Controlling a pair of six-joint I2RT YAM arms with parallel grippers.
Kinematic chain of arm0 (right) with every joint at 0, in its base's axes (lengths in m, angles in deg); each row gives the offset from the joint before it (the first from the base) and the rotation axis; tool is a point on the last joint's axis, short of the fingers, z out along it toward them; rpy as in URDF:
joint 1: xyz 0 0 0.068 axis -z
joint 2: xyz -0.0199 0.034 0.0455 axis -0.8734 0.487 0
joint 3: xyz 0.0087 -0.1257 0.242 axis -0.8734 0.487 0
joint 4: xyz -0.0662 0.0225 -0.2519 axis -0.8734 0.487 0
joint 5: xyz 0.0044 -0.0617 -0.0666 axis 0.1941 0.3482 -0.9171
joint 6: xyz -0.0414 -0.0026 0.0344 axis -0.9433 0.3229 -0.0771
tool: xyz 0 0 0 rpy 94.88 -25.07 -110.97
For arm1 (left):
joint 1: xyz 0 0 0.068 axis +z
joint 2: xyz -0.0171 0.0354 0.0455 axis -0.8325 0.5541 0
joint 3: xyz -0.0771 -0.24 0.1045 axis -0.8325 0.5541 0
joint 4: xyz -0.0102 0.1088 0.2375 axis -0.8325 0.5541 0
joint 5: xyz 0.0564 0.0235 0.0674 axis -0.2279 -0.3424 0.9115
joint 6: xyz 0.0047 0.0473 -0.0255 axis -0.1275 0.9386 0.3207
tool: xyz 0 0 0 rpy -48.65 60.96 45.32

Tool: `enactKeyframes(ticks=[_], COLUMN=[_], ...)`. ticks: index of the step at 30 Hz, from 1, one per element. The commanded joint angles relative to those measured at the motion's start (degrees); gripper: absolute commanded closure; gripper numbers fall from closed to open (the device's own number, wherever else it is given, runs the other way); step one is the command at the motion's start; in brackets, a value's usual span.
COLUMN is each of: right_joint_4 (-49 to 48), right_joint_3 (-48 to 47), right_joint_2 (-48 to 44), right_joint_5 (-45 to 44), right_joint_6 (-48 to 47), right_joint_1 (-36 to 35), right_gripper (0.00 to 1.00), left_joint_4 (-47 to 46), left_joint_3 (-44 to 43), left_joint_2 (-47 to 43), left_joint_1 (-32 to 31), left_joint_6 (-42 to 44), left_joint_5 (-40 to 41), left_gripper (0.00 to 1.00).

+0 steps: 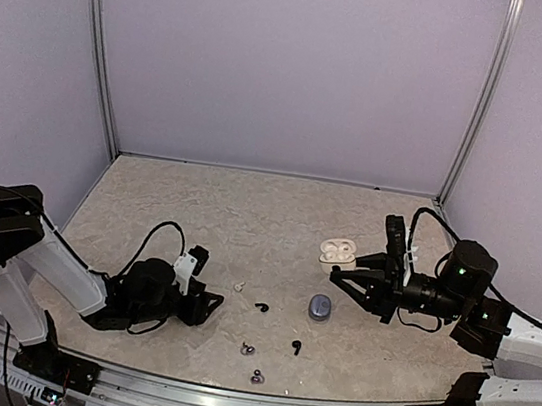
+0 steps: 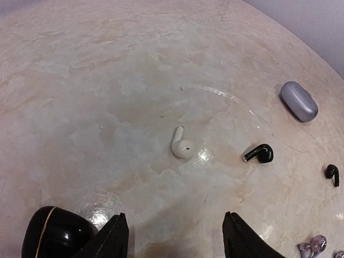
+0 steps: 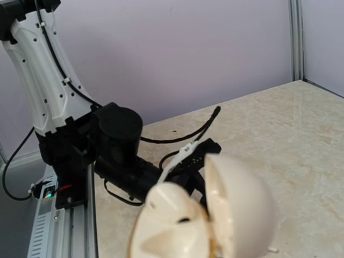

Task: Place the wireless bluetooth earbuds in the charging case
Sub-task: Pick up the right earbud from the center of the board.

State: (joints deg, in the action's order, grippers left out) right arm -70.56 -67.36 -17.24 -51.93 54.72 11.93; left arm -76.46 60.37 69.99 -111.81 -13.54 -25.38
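Closest in, the left wrist view is showing the left gripper hanging low over the table. Its black fingers are standing apart with nothing between them. Only this view is catching a glossy black case with a thin gold line, lying just beside the left-hand finger.

Just ahead, a smooth white earbud with a short stem is lying on its side. A comma-shaped black earbud is sitting to its right, a second black earbud is lying by the frame edge, and the rounded silvery earbuds are peeking in at the lower corner. All are lying loose on the marbled beige stone. Beyond them a closed lilac-grey case is resting flat.

The right wrist view is being filled by the white charging case, egg-smooth with its lid swung open and no earbud showing inside. It is hiding the fingers, and the left arm is showing behind it.

From above, the right gripper is clamping that case, well apart from the earbuds. The case is being held clear of the table. A broad stretch of tabletop is running on to the pale walls, and a metal rail is lining the near edge.
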Motion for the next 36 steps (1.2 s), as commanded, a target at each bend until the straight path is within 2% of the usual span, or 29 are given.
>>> enactKeyframes(ticks=[1,16,36], right_joint_4=[-0.56,-0.14,0.94], right_joint_3=[-0.98,-1.27,-1.07], right_joint_2=[-0.42,-0.72,-1.47], right_joint_5=[-0.01,0.15,-0.53], right_joint_6=[-0.61,-1.14,-2.25], right_joint_1=[0.49,0.65,1.05], right_gripper=[0.99,0.99,0.99], left_joint_4=[-11.18,-11.33,-5.50], left_joint_3=[-0.13,-7.88,-13.65], left_joint_2=[2.87,14.94,20.69], left_joint_1=[-1.81,-0.27,1.06], left_joint_6=[6.30,9.39,10.08], left_joint_5=[-3.27,-3.04,2.26], left_gripper=[0.38,0.39,0.59])
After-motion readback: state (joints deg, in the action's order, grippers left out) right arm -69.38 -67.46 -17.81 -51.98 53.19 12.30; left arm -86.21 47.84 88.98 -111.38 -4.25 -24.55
